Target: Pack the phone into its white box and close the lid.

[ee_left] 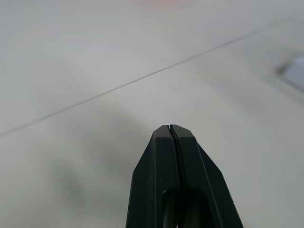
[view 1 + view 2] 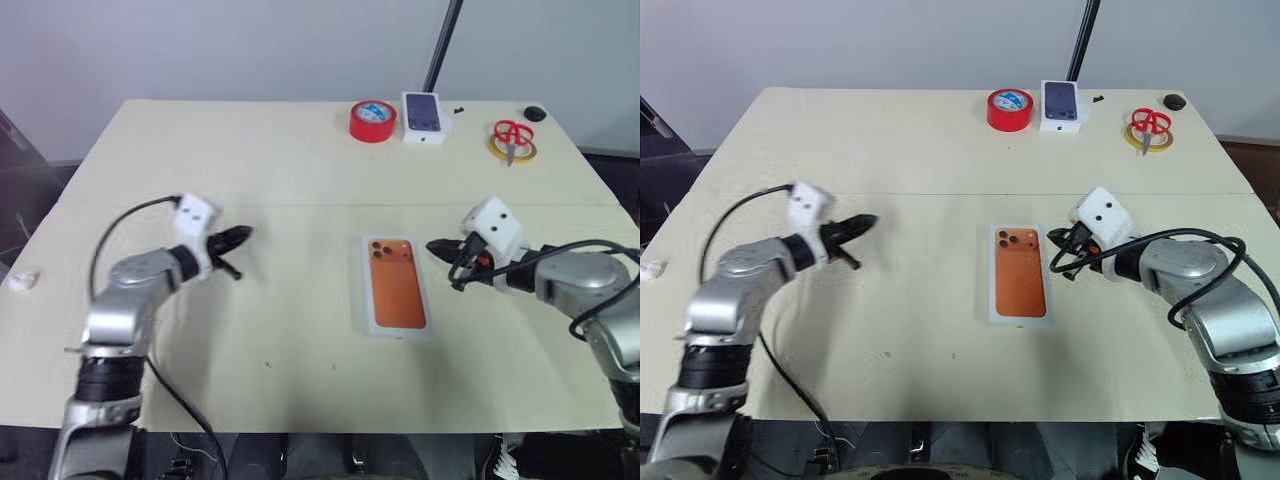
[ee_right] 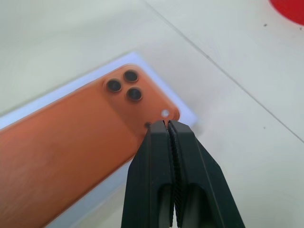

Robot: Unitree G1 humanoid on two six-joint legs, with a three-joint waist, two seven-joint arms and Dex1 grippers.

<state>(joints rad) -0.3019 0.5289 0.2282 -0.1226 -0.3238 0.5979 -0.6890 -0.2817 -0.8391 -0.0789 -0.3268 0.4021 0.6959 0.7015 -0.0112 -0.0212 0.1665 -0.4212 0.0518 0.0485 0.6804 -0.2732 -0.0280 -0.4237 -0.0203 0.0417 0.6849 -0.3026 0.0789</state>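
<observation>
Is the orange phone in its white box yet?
It looks in: the white box is closed, and the orange phone showing is the picture printed on its lid.

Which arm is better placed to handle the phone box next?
Right, probably. The right gripper, shut, sits just beside the closed white phone box, while the left gripper, also shut, hangs well off over bare table.

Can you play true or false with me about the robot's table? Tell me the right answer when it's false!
1. The orange phone in view is a picture on a white box's lid. True.
2. The left gripper is wide open. False: its fingers are shut together.
3. The red tape roll sits at the far side of the table, beside a small white box with a phone picture. True.
4. The right gripper is holding the scissors. False: it is shut, holds nothing, and points at the pictured phone's camera corner.
</observation>
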